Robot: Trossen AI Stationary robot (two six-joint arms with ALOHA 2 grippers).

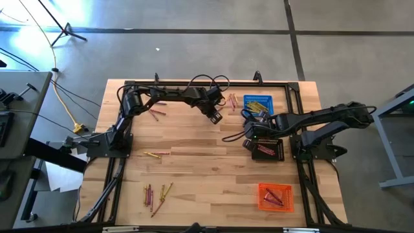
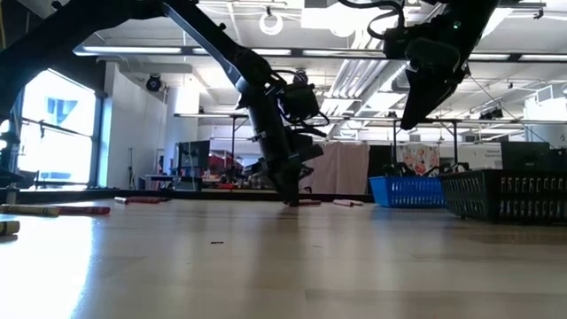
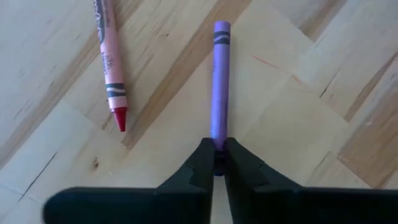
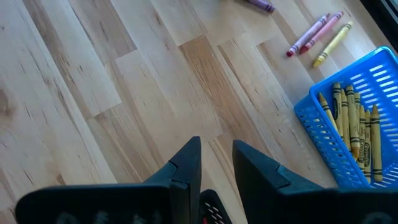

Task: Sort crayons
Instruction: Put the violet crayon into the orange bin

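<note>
Overhead, table-level, two wrist close-ups (downward)

Wood, paper wrap and plastic mesh

The table (image 3: 298,93) is pale wooden planks, visibly grained with a soft satin sheen; the purple crayon (image 3: 219,81) and the red crayon (image 3: 109,62) wear matt paper wrappers, the red one's bare tip waxy; the blue basket (image 4: 367,87) is glossy plastic mesh; the left gripper (image 3: 217,163) has matt black fingers (image 3: 186,180), smooth like plastic.
</note>
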